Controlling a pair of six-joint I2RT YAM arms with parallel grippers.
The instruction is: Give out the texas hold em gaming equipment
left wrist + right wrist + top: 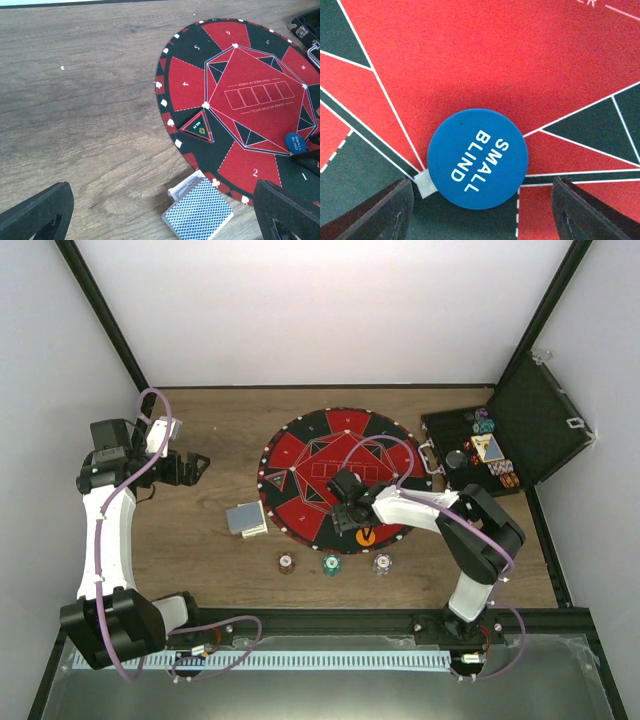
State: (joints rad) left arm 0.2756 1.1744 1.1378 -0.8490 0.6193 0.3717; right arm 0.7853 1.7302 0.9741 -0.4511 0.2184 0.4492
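Wooden table (200, 560) with a round red-and-black poker mat (290, 455) at its middle; blue round chip (477, 158) lies flat on the mat's near-middle part, white "SMALL BLIND" print on its face, plain smooth rim, sitting over a corner where the white lines meet; right gripper (482, 182) hangs right over it, jaws apart with one finger on each side of the chip, a gap showing on both sides, nothing gripped; orange chip (366, 536) lies flat on the mat's near rim, just beside the right gripper; deck of cards (198, 215) lies on the table touching the mat's near-left rim, grey-blue crosshatched backs up, stack slightly fanned so the lower cards' white edges stick out; three short chip stacks in a row between the mat and the table's near edge: red stack (287, 564), teal stack (331, 564), white stack (381, 563), each with a striped rim; small triangular "ALL IN" marker (199, 128) on the mat's left side; left gripper (198, 468) above the table's left side, well apart from the mat, jaws spread wide and empty; black case (530, 420) open at the far-right corner, more chips inside, colours too small to sort.
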